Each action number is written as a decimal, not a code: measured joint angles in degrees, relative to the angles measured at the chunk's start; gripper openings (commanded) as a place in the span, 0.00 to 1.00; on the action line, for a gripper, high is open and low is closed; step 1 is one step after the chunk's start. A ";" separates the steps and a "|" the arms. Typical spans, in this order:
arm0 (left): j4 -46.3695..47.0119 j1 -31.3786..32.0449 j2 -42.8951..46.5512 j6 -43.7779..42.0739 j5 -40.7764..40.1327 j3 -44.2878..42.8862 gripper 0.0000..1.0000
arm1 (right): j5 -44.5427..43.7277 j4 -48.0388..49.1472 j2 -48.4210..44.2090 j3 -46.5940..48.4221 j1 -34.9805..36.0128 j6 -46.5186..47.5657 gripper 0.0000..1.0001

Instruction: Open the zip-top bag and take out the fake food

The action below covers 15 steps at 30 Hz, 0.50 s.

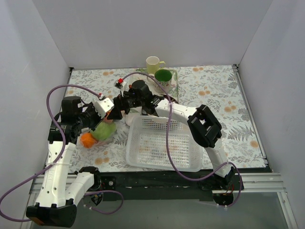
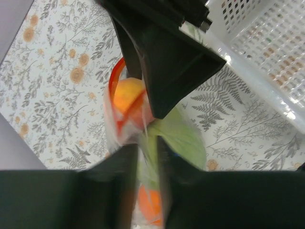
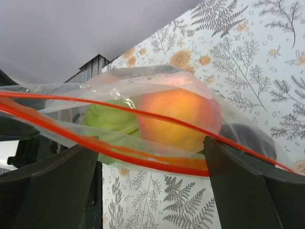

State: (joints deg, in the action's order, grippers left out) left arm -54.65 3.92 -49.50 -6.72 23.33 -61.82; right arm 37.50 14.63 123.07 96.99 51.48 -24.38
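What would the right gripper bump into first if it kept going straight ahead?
Probably the zip-top bag: its clear plastic stretches across just ahead of the right gripper. The peach sits right behind that plastic, though depth is hard to judge.

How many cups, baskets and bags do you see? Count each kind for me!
Cups: 2 (cream mug, green cup)
Baskets: 1 (white basket)
Bags: 1 (zip-top bag)
Total: 4
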 measured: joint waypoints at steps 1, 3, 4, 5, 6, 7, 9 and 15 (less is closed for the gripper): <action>-0.33 0.00 0.00 -0.11 0.37 -0.20 0.70 | -0.20 -0.22 0.26 0.11 0.04 0.28 0.98; -0.79 0.00 0.00 0.35 0.98 -0.61 0.98 | -0.28 -1.11 0.76 0.11 0.33 0.63 0.98; -0.72 0.00 0.00 0.70 1.07 -0.74 0.98 | -0.31 -1.36 1.03 0.11 0.42 0.72 0.98; -0.52 0.00 0.00 1.44 0.96 -0.85 0.98 | -0.31 -1.62 1.22 0.11 0.46 0.81 0.98; -0.17 0.00 0.00 2.40 0.63 -0.90 0.98 | -0.26 -1.84 1.40 0.11 0.46 0.83 0.98; 0.33 0.00 0.00 3.23 -0.09 -0.90 0.98 | -0.26 -1.86 1.60 0.11 0.46 0.85 0.98; 2.43 0.02 0.00 5.20 -2.99 -0.74 0.98 | -0.24 -1.97 1.95 0.11 0.46 0.90 0.98; 13.03 -3.02 1.03 8.33 -16.48 6.49 0.98 | -0.33 -3.06 2.01 -0.15 0.46 2.62 0.98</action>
State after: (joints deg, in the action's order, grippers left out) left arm -41.63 0.91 -48.47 1.61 6.85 -55.33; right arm 37.17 11.57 125.08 96.84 51.94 -21.76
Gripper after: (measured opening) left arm 0.981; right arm 0.983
